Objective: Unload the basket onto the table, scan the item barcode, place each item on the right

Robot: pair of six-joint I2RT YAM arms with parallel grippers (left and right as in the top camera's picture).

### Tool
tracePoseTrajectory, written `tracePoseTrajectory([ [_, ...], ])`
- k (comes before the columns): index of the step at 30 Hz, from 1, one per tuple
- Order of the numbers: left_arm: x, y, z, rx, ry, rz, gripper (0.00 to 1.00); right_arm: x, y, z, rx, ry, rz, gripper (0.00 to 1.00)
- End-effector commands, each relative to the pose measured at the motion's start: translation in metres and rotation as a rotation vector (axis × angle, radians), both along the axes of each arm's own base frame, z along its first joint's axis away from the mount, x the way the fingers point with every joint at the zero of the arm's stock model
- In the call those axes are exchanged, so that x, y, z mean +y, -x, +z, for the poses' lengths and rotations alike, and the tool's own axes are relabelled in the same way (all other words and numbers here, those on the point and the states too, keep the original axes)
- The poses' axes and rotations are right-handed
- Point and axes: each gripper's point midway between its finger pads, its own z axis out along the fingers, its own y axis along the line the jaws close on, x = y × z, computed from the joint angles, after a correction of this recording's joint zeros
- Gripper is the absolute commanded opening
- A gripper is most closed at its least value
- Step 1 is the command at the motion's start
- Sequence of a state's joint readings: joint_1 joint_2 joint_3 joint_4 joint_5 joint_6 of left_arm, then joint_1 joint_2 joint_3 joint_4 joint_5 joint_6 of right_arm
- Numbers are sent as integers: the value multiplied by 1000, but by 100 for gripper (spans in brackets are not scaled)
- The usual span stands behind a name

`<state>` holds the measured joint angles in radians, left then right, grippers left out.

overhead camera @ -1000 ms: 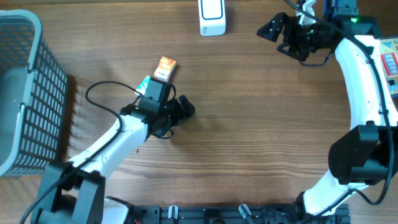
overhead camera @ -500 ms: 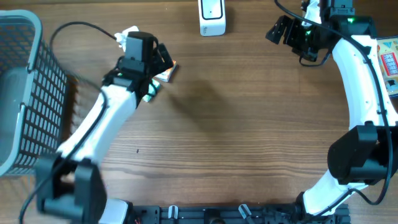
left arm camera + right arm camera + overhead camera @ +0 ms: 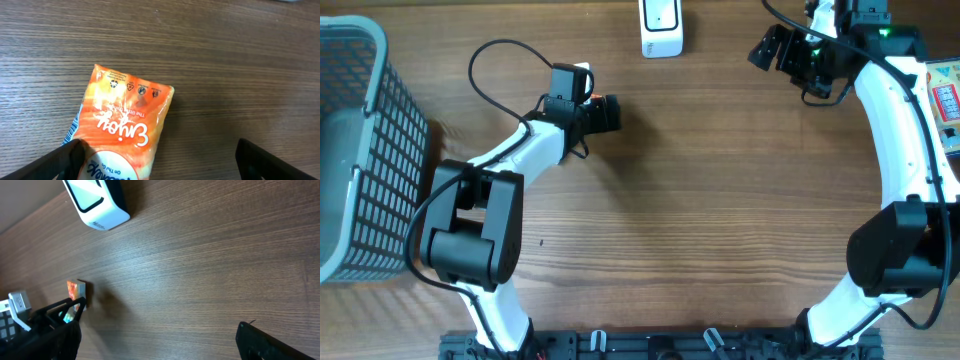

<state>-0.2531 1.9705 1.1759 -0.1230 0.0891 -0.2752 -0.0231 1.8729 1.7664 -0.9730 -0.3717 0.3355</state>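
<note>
Left pincer (image 3: 160, 150) spread open low over the orange snack packet (image 3: 125, 130), which lies flat on the worktop (image 3: 240, 60) apart from the white barcode scanner (image 3: 660, 25); right pincer (image 3: 158, 328) likewise open, holding nothing; risk: closing on slick film could skid or crumple the packet, hiding its barcode.

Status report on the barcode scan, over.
Both jaws open, nothing held. Left gripper over orange packet, lying flat on table. Right gripper near white scanner. Nothing lies between packet and scanner.
</note>
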Motion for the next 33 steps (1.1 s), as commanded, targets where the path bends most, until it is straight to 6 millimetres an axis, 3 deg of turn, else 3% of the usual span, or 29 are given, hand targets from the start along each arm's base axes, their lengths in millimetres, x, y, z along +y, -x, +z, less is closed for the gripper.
tracePoseTrajectory([
  [1, -28, 22, -10, 99, 124, -118, 94, -2, 1, -6, 8, 19, 8, 100],
  [4, -85, 64, -1, 216, 326, -318, 97, -2, 1, -6, 7, 19, 8, 100],
  [5, -109, 81, 1, 243, 353, -387, 97, -2, 1, -6, 7, 19, 8, 100],
  [8, -154, 119, -1, 287, 335, -507, 99, -2, 1, -6, 8, 19, 8, 100],
  [11, -186, 138, 10, 266, 338, -584, 100, -2, 1, -6, 7, 19, 9, 100],
  [13, -184, 128, 32, 235, 371, -521, 100, -2, 1, -6, 7, 19, 9, 100],
  [16, -160, 102, 82, 127, 412, -428, 100, -2, 1, -6, 7, 19, 8, 100],
  [18, -138, 94, 125, 38, 434, -395, 100, -2, 1, -6, 8, 19, 8, 100],
  [20, -111, 86, 168, -70, 428, -336, 100, -2, 1, -6, 7, 19, 8, 100],
  [22, -62, 75, 194, -152, 353, -151, 100, -2, 1, -6, 7, 19, 9, 100],
  [24, -3, 74, 200, -161, 247, 103, 100, -2, -10, 0, -33, 5, -17, 100],
  [26, 33, 85, 190, -118, 148, 218, 100, 2, -13, 4, 3, -91, -123, 100],
  [28, 57, 99, 171, -36, 63, 276, 100, 16, 3, 1, 112, -203, -167, 100],
  [30, 70, 110, 159, 22, 4, 313, 100, 17, 10, -2, 159, -218, -191, 100],
  [33, 73, 123, 149, 87, -22, 314, 100, 28, 61, -27, 379, -124, -174, 100],
])
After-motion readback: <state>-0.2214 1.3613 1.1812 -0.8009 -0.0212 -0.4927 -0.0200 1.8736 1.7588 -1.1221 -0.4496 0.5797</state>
